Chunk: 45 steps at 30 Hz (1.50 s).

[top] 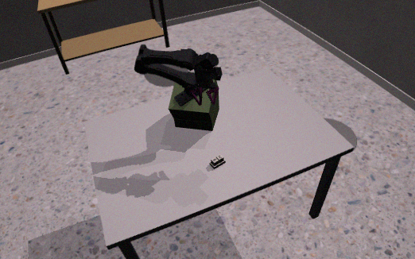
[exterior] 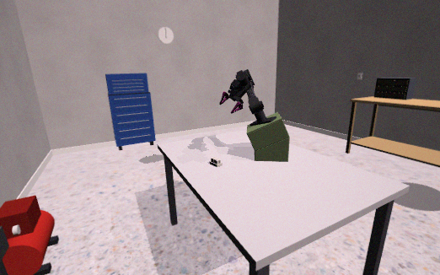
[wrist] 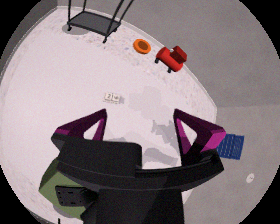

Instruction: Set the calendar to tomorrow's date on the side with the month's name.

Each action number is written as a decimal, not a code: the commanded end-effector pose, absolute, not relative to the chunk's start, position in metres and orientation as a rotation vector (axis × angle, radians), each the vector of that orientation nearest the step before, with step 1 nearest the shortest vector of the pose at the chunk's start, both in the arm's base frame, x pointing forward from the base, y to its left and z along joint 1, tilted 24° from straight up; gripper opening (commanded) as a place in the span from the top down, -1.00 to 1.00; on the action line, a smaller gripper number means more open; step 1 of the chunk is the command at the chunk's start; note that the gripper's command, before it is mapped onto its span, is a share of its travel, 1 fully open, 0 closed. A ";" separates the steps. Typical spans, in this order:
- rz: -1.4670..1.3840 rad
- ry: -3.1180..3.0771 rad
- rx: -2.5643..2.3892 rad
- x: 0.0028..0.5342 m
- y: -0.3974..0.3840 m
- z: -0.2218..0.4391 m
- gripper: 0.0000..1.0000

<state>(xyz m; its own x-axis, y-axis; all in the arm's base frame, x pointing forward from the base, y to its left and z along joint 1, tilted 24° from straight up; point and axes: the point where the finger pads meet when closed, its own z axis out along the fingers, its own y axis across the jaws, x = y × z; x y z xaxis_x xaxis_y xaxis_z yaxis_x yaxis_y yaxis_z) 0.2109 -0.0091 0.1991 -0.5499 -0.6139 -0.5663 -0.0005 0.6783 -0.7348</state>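
The calendar is a small pale block-like thing on the table, with two light cubes side by side in its low tray. In the wrist view the left cube seems to show a 2; the mark on the right cube is too small to read. The month's name cannot be read. My gripper is wide open and empty, high above the table near the arm's base and well away from the calendar.
The arm stands on a green pedestal on the white table. The calendar is between the pedestal and the table's long edge. Shelving, a blue cabinet and a red machine stand off the table.
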 end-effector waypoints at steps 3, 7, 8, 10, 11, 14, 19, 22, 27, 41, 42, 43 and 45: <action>-0.875 2.005 -0.469 0.211 -0.009 0.201 -1.00; -0.875 2.005 -0.469 0.211 -0.009 0.201 -1.00; -0.875 2.005 -0.469 0.211 -0.009 0.201 -1.00; -0.875 2.005 -0.469 0.211 -0.009 0.201 -1.00; -0.875 2.005 -0.469 0.211 -0.009 0.201 -1.00; -0.875 2.005 -0.469 0.211 -0.009 0.201 -1.00; -0.871 2.003 -0.463 0.212 -0.008 0.203 -1.00; -0.872 2.024 -0.463 0.215 -0.008 0.202 -1.00; -0.867 2.143 -0.454 0.231 -0.007 0.193 -1.00; -0.614 2.669 -0.225 0.319 -0.049 0.111 -1.00; -0.582 2.699 -0.196 0.324 -0.056 0.103 -1.00; -0.552 2.725 -0.170 0.329 -0.062 0.095 -1.00; -0.501 2.763 -0.125 0.336 -0.072 0.083 -1.00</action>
<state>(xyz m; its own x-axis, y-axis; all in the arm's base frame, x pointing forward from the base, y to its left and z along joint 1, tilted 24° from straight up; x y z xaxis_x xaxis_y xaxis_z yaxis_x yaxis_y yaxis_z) 0.3217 -0.0795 0.0901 -0.9501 -0.1559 -0.2701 -0.0152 0.8882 -0.4592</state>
